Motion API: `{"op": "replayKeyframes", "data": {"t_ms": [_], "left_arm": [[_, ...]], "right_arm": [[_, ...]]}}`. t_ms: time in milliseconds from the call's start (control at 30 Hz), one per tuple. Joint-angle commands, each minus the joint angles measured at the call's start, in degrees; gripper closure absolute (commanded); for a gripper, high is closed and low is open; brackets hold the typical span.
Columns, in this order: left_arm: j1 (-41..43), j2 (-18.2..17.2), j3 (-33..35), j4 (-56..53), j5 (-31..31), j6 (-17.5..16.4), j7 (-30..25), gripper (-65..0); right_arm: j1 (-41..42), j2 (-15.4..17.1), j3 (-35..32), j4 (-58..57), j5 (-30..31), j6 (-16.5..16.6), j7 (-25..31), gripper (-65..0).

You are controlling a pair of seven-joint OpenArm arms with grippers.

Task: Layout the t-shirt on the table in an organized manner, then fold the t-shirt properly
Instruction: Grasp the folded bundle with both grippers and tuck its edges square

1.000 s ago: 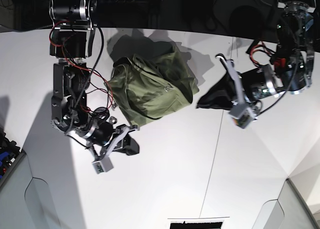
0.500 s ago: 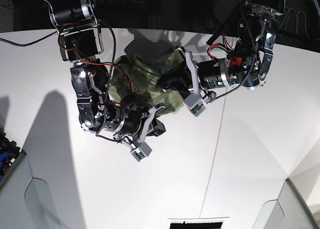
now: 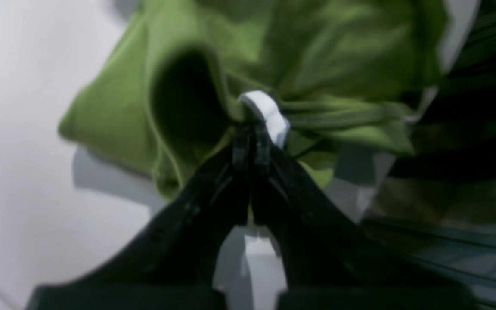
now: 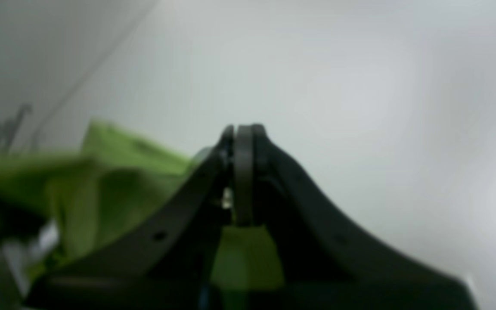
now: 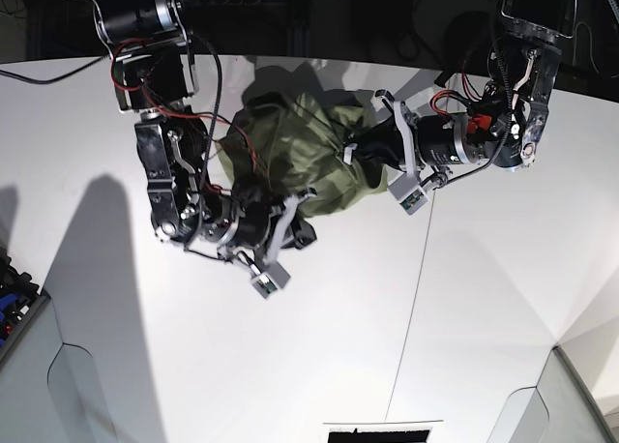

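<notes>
Green t-shirt (image 5: 300, 153) lies bunched on the white tabletop (image 5: 484, 298); left tool (image 3: 251, 129) clenched on its fabric; right tool (image 4: 241, 133) clenched, empty.

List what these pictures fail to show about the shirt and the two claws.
- Right claw: right wrist view is blurred; shut, but whether it pinches the t-shirt is unclear.
- Base view: the arms cover the shirt's edges, hiding the right grip.
- Left claw: shut on bunched fabric at the white tag; which part of the shirt is unreadable.
</notes>
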Motion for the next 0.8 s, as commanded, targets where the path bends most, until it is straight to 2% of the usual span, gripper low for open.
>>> {"op": "replayKeyframes", "data": {"t_ms": [0,133,267,500,567,767], "left_arm": [[-1.77,-0.52,-0.28,0.87,0.35,-0.52,-1.46,-1.0],[-6.12,-0.63,-0.28,-1.95,1.73,-0.52,-2.29,-1.0],[-10.23,-0.24,0.20,-7.28,1.36,-0.52,-2.80,-1.0],[-19.17,-0.37,6.03,-13.99,2.01,-0.52,-3.69,-1.0],[-20.57,-1.46,5.27,-13.62,1.16,-0.52,-2.80,-1.0],[-20.72,-7.96,-1.53,-7.43,-7.65,-0.52,3.30,-1.0]], "right_arm": [[0.33,0.76,0.09,0.92,2.03,0.44,0.13,0.0],[-3.52,3.10,0.09,3.41,6.88,0.48,-0.57,0.0],[-7.69,3.87,0.11,9.29,7.43,0.46,-1.57,0.0],[-12.26,3.87,0.13,16.09,6.80,0.42,-1.95,0.0],[-12.39,3.85,0.13,16.41,5.77,0.42,-1.90,0.0],[-11.58,3.85,2.10,16.41,5.70,0.42,-1.42,0.0]]}}
